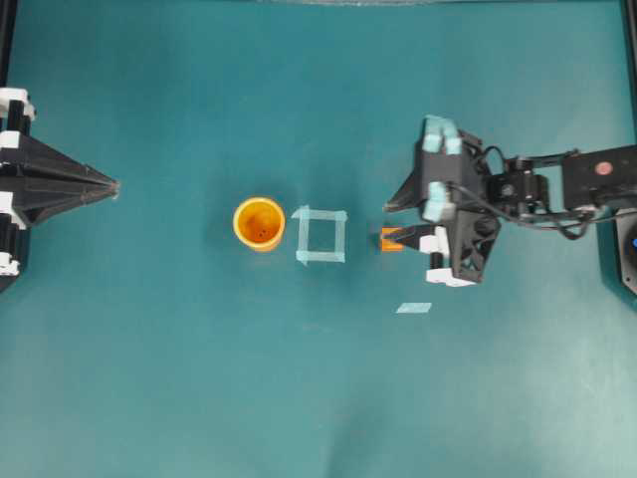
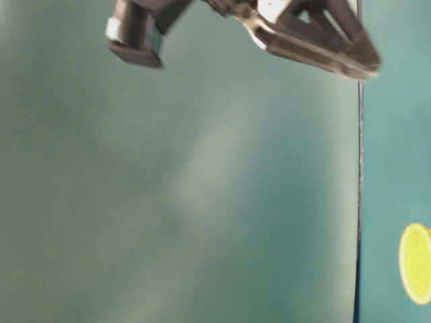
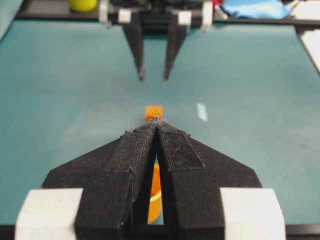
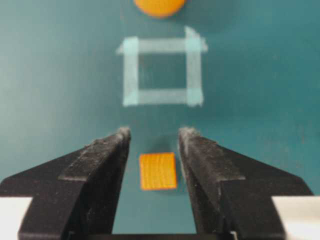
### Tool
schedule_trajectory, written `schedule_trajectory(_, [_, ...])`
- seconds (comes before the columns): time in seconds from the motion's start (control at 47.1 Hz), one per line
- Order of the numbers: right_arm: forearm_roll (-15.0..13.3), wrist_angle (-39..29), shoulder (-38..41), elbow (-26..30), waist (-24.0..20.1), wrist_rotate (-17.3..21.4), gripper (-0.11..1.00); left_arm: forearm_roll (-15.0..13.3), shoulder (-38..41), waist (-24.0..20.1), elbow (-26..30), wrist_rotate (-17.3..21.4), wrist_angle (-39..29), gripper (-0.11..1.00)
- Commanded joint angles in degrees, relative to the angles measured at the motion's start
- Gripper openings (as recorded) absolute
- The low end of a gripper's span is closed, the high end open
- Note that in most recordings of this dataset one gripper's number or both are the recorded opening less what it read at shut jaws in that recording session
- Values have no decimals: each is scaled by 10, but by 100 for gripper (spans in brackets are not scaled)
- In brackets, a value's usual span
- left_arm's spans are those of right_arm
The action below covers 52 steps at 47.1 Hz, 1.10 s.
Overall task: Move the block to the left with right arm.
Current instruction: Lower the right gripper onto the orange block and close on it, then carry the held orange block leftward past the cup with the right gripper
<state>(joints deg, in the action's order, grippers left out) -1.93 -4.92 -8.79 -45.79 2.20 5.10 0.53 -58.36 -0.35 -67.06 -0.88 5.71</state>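
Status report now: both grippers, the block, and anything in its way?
Right gripper open, above block, no contact visible. Left gripper shut, parked far left. Tape square, then cup, lie leftward.

Cup (image 4: 159, 7) cut off at top edge; table-level view blurred.

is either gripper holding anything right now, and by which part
Nothing is held. The right gripper is open with the block lying on the table below its fingers. The left gripper is shut and empty.

A teal table (image 1: 179, 378) carries the orange block (image 4: 158, 171) below the right gripper's fingers (image 4: 102, 155), then a tape square (image 4: 162, 72), an orange cup (image 1: 259, 223) beyond, and a tape strip (image 1: 414, 308).
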Motion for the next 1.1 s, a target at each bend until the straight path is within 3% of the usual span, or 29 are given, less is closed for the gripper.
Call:
schedule_trajectory(0.0, [-2, -4, 11, 18, 1, 0, 52, 0, 2, -1, 16, -2, 3, 0])
schedule_trajectory(0.7, [-2, 28, 98, 18, -4, 1, 52, 1, -15, -1, 18, 0, -18, 0])
schedule_trajectory(0.806, [-2, 28, 103, 18, -4, 1, 52, 2, -39, -1, 23, 10, -53, 0])
schedule_trajectory(1.082, [-2, 27, 104, 9, -5, 4, 50, 5, -163, -1, 45, 20, -226, 0])
